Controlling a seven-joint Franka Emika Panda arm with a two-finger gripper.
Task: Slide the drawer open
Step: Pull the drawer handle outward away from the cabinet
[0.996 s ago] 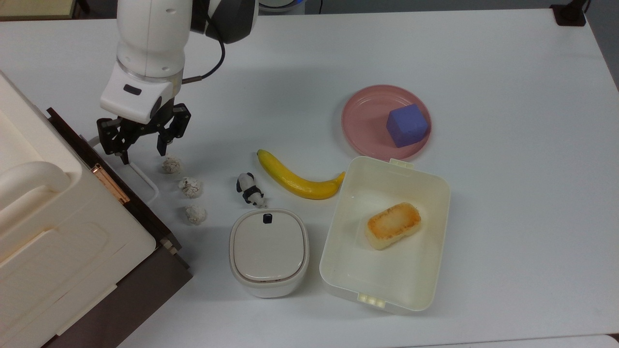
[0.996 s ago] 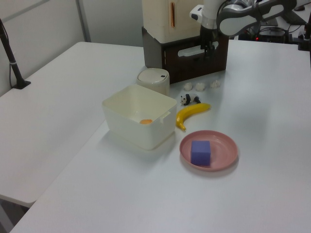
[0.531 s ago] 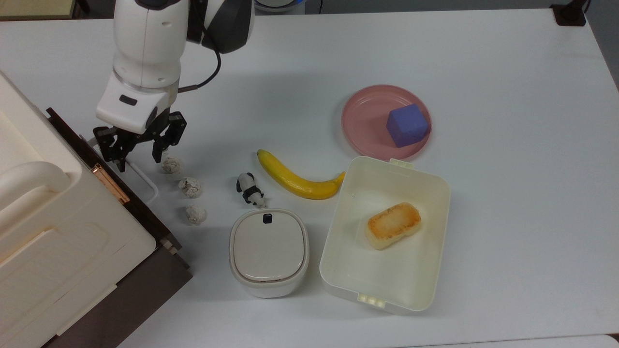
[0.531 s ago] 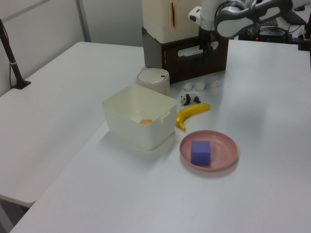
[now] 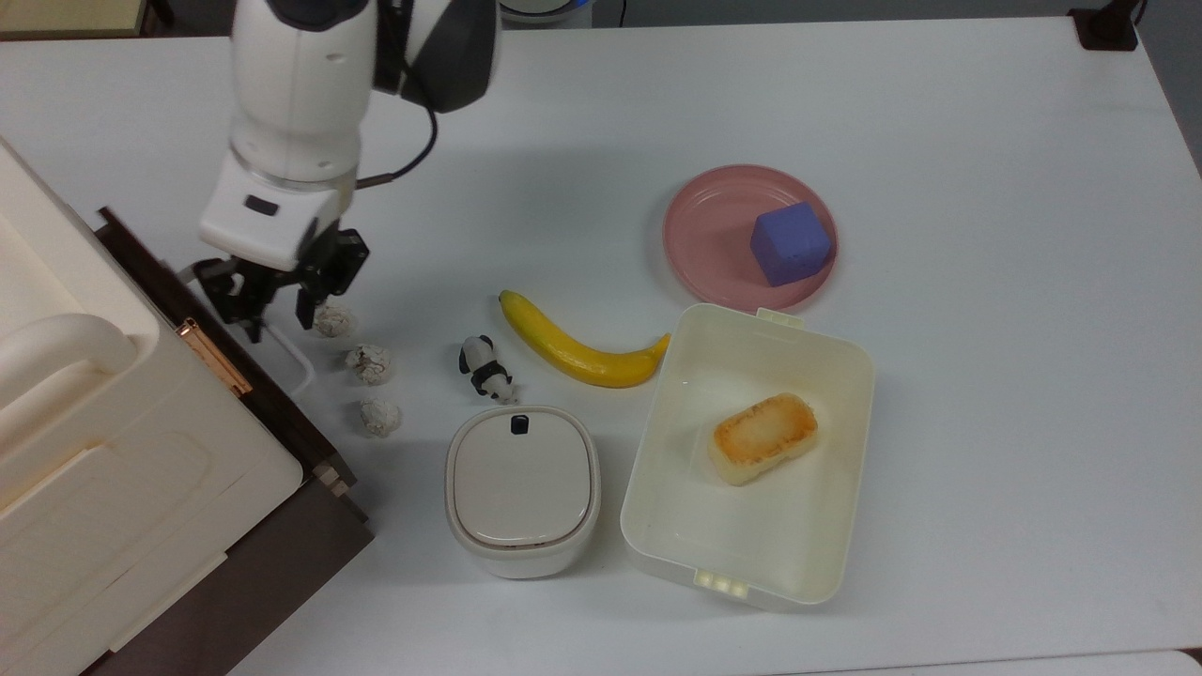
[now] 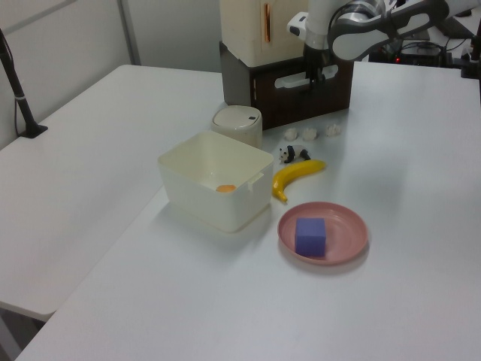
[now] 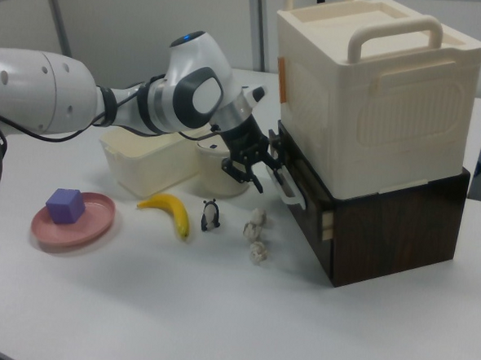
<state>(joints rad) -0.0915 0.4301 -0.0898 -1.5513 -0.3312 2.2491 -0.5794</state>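
Gripper: our gripper is near the middle of the white handle, one finger on each side of the bar. The fingers are about half open and still closing, not yet pressing it.
Handle: it runs across the dark front of the drawer.
Drawer: it sits in the brown box, under the big cream case, at the top view's left edge. We think it is still pushed in, or nearly so.
Slip worry: if we don't close firmly on the bar, the fingers could slide off when we pull.
Crooked worry: an uneven pull could turn the drawer and make it stick.
Box worry: if it sticks, the whole box and case might slide with us.
Little lumps: three white crumpled lumps lie just in front of the drawer. The front could push them along.
Others: the toy panda and the banana lie farther out and look safe.
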